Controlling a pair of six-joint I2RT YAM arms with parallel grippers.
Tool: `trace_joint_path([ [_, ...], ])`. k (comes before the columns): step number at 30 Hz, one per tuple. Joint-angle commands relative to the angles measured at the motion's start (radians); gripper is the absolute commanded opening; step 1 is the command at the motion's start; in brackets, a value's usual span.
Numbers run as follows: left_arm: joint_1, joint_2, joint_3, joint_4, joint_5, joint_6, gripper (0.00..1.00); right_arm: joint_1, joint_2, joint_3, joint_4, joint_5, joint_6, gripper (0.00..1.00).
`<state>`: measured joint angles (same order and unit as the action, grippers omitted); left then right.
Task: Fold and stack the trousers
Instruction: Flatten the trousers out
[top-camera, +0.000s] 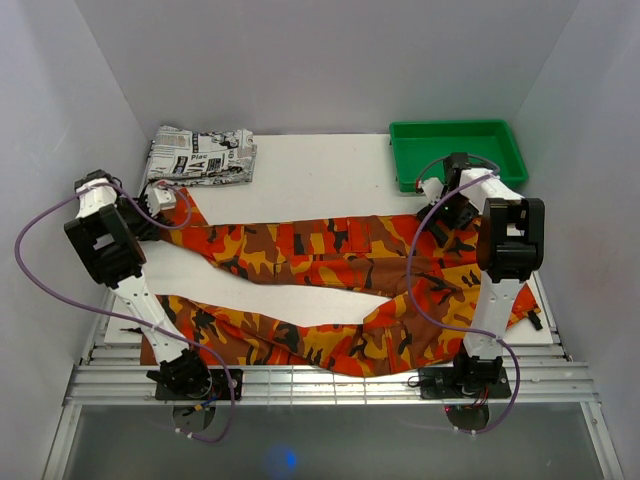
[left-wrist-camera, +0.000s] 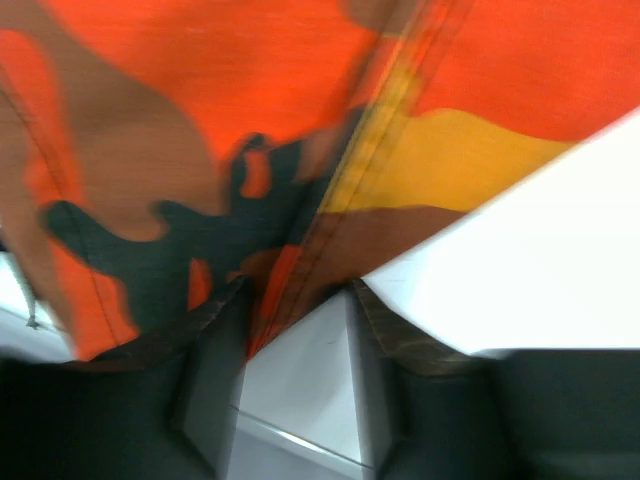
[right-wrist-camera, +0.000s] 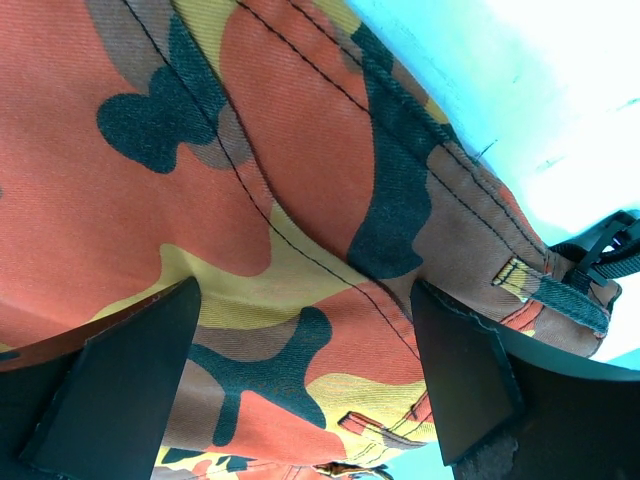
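Right tool (right-wrist-camera: 305, 295) wide, left tool (left-wrist-camera: 298, 305) likely

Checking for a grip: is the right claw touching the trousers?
Cannot tell. The right wrist view shows the right claw spread wide over the trousers, but no plain contact or gap.

The top external camera looks down from above and behind the arm bases, far enough off to hold the whole white table (top-camera: 320, 180) and the long orange, red, yellow and black camouflage cloth trousers (top-camera: 330, 245). The left wrist camera peers past the left gripper (left-wrist-camera: 298, 300) at a leg's end, blurred by nearness. The right wrist camera sits as close over the waistband, framed by the right gripper (right-wrist-camera: 305, 295); each shares its patch with the overhead view.
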<state>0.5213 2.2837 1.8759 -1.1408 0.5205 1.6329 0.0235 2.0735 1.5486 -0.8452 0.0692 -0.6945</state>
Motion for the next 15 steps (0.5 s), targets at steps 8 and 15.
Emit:
trace_joint_path([
  [8,-0.003,-0.165,-0.061,0.009,0.030,-0.040,0.00,-0.004,0.036,-0.021,-0.002,0.026,0.018,0.93],
  [15,-0.001,-0.456,-0.148,-0.040,-0.086,-0.224,0.00,-0.008,-0.004,-0.079,0.054,0.035,0.026,0.96],
])
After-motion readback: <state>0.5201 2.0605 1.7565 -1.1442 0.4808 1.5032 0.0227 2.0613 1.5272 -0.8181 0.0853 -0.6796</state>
